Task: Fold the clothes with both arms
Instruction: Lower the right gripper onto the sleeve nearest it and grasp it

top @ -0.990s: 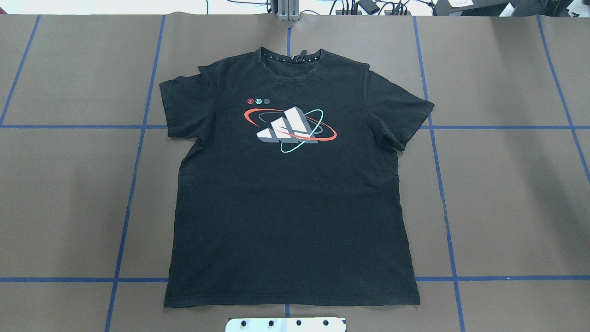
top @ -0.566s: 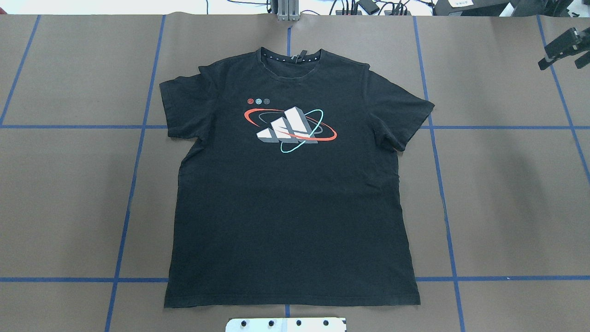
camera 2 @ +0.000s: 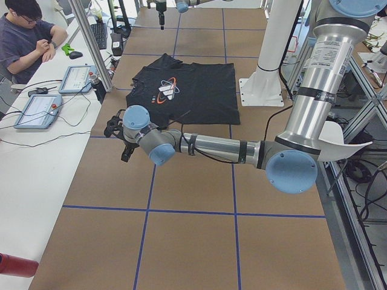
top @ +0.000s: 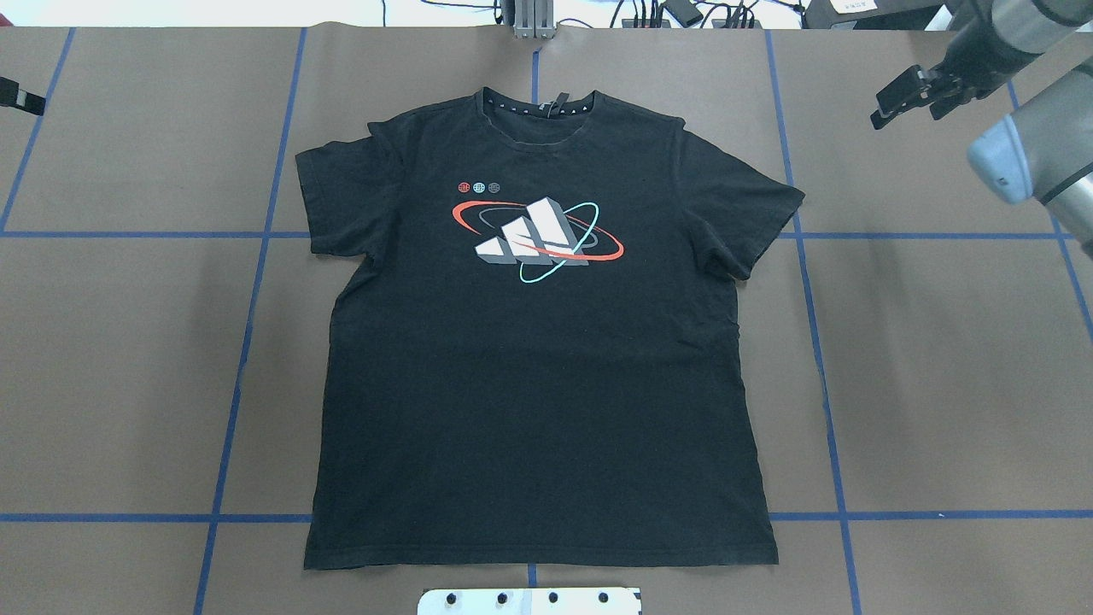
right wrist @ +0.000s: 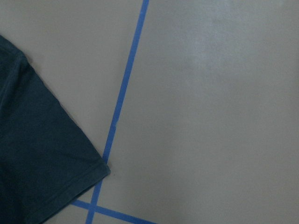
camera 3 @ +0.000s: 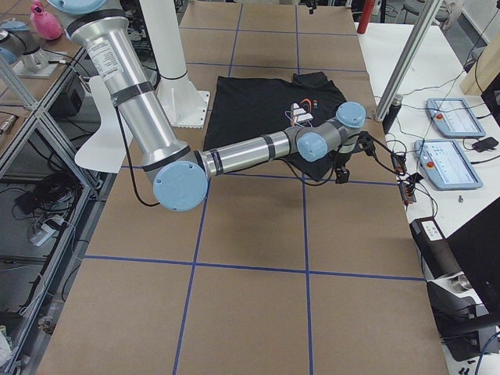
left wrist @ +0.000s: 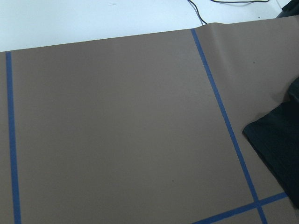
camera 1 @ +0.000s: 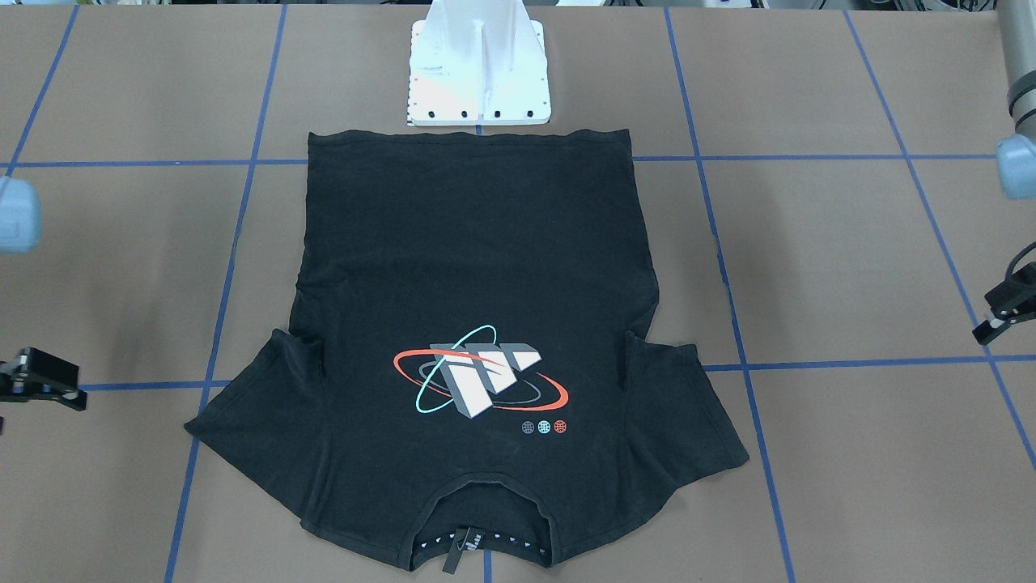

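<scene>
Item: black T-shirt, spread flat and graphic-side up at the middle of the brown table, which is marked with blue tape lines. The collar lies on the far side from the robot; the hem lies just beside the white pedestal mount. Right gripper: above the table beyond the shirt's sleeve, well apart from the cloth, fingers spread, grasping nothing. Left gripper: at the opposite table edge, only partly in view, fingers spread.
</scene>
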`<control>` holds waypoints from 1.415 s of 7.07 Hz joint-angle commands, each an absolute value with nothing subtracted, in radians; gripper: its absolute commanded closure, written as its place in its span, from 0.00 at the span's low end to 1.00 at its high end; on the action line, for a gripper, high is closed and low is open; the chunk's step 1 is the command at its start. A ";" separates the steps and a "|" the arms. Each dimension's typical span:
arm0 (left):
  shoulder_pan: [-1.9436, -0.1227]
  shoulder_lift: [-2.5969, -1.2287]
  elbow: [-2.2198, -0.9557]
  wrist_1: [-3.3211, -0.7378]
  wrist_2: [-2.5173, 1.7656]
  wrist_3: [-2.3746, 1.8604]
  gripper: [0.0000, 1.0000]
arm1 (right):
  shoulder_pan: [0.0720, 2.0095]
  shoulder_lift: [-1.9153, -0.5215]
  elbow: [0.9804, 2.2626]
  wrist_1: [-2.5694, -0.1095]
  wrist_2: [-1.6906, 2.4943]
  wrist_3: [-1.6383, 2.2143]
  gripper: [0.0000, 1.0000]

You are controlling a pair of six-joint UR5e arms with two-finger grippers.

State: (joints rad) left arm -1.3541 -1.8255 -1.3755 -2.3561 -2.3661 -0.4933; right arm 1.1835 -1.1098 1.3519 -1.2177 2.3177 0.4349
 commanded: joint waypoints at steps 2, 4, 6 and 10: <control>-1.344 -1.829 -1.348 -2.418 -2.339 -0.525 0.00 | 1.088 -1.074 1.281 -1.013 2.298 0.505 0.02; -1.344 -1.829 -1.348 -2.418 -2.339 -0.526 0.00 | 1.017 -1.060 1.273 -0.996 2.180 0.503 0.03; -1.344 -1.829 -1.350 -2.418 -2.339 -0.532 0.00 | 1.003 -1.060 1.249 -0.994 2.164 0.502 0.16; -1.344 -1.829 -1.353 -2.418 -2.339 -0.534 0.00 | 0.996 -1.060 1.201 -0.996 2.167 0.495 0.18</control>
